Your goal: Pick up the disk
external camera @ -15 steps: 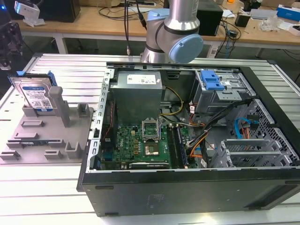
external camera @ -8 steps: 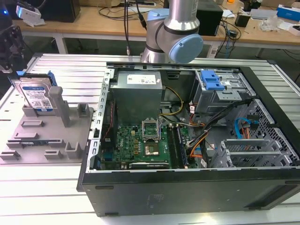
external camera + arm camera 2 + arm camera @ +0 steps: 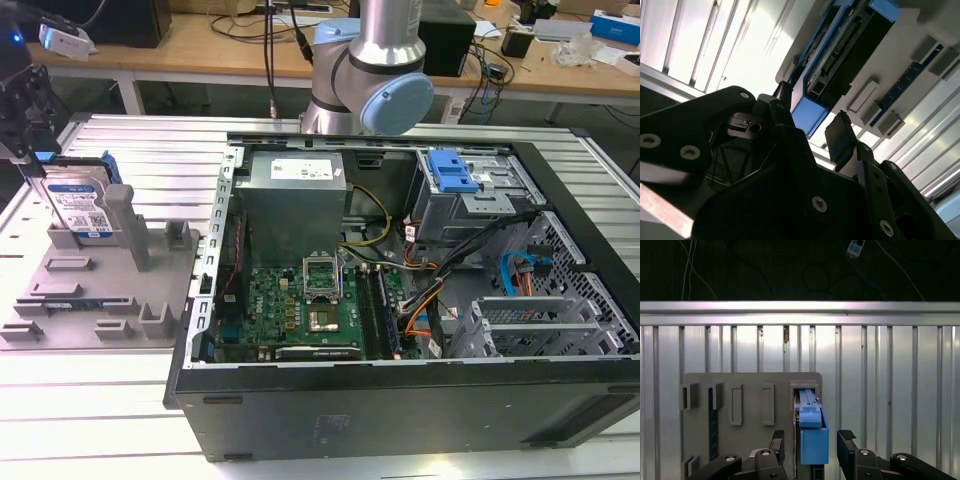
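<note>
The disk (image 3: 80,207) stands on edge in a grey plastic holder (image 3: 100,300) at the exterior view's left, its white-and-blue label facing the camera. My gripper (image 3: 30,157) hangs just above the disk's upper corner. In the first wrist view the disk (image 3: 813,436) shows edge-on with its blue rail, slotted in the holder (image 3: 750,390). The gripper (image 3: 811,442) is open there, and one of its fingers (image 3: 846,440) stands a small gap away from each side of the disk. The second wrist view has the disk's blue end (image 3: 809,116) between the dark fingers (image 3: 840,135).
An open computer case (image 3: 400,400) takes up the middle and the exterior view's right, with a blue bracket (image 3: 450,172) at its back. The arm's base (image 3: 372,70) rises behind it. Everything rests on a ribbed metal table (image 3: 130,140); cluttered workbenches stand beyond.
</note>
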Motion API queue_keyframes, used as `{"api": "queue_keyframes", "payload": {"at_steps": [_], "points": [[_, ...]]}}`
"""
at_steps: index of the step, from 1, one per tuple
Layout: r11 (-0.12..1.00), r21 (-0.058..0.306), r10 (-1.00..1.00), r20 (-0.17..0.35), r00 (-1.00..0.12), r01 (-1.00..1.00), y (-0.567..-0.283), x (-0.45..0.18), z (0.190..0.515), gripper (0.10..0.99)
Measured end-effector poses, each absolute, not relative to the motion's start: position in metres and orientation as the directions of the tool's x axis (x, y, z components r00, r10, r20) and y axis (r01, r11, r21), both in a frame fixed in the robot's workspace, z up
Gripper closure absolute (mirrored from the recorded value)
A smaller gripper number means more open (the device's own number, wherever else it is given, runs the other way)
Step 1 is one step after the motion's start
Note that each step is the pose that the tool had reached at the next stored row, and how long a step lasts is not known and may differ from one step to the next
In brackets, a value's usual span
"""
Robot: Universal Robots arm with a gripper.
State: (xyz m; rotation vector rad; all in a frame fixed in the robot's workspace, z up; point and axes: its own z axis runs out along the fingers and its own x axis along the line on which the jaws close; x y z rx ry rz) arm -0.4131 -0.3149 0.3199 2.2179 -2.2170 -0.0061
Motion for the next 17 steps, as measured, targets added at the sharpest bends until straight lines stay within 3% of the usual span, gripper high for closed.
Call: {"api": "queue_keyframes", "payload": {"at_steps": [17], "points": [[-0.001,0.007,-1.000,0.001,0.001,-1.000,-0.315,-0.413,0.303,0.545]]}}
